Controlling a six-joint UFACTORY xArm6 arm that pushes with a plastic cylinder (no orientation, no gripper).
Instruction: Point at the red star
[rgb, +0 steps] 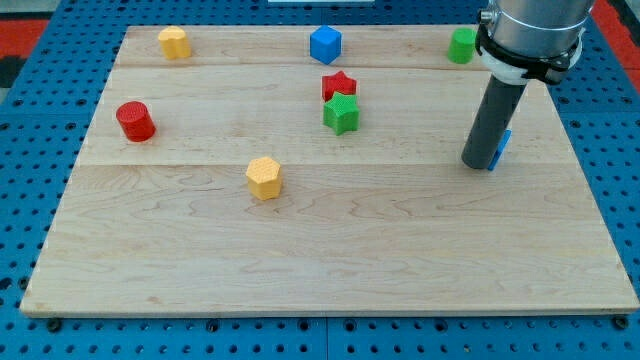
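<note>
The red star (339, 85) lies on the wooden board (330, 230) near the view's top centre, touching the green star (341, 114) just below it. My tip (477, 164) rests on the board at the view's right, well to the right of and below the red star. A blue block (501, 148) sits right behind the rod, mostly hidden by it.
A blue cube (325, 44) sits above the red star. A green cylinder (462, 45) is at the top right, a yellow block (174, 42) at the top left, a red cylinder (134, 121) at the left, and a yellow hexagonal block (264, 178) below centre.
</note>
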